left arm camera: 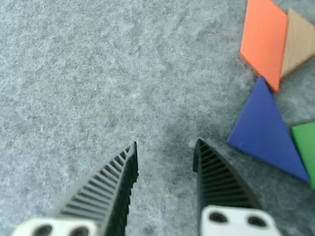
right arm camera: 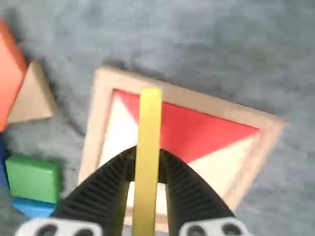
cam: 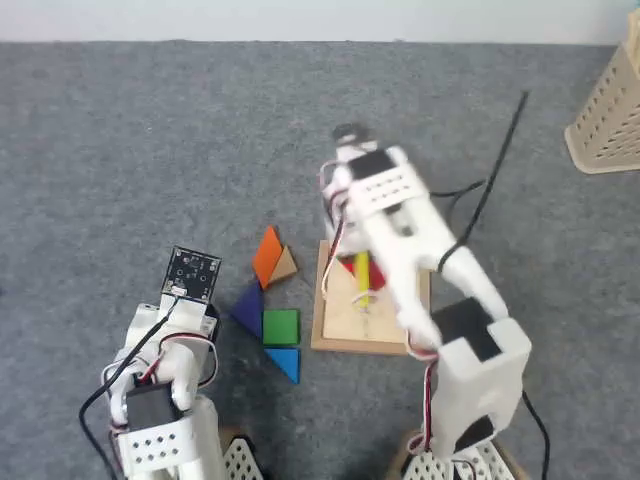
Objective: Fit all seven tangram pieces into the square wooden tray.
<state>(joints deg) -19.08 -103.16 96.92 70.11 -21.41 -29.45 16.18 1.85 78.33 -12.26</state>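
The square wooden tray [cam: 345, 335] lies on the grey carpet with a red triangle [right arm camera: 197, 130] flat inside it. My right gripper [right arm camera: 147, 157] hangs over the tray, shut on a yellow piece [right arm camera: 149, 147] held on edge, also seen as a yellow piece [cam: 363, 278] in the high view. Left of the tray lie an orange piece [cam: 266, 255], a tan triangle [cam: 286, 265], a dark blue triangle [cam: 248, 308], a green square [cam: 280, 326] and a light blue triangle [cam: 285, 361]. My left gripper [left arm camera: 165, 152] stands open over bare carpet beside the dark blue triangle [left arm camera: 263, 132].
A cream slotted container [cam: 608, 115] stands at the far right edge. A black cable [cam: 495, 180] runs from the right arm across the carpet. Open carpet stretches to the left and behind the pieces.
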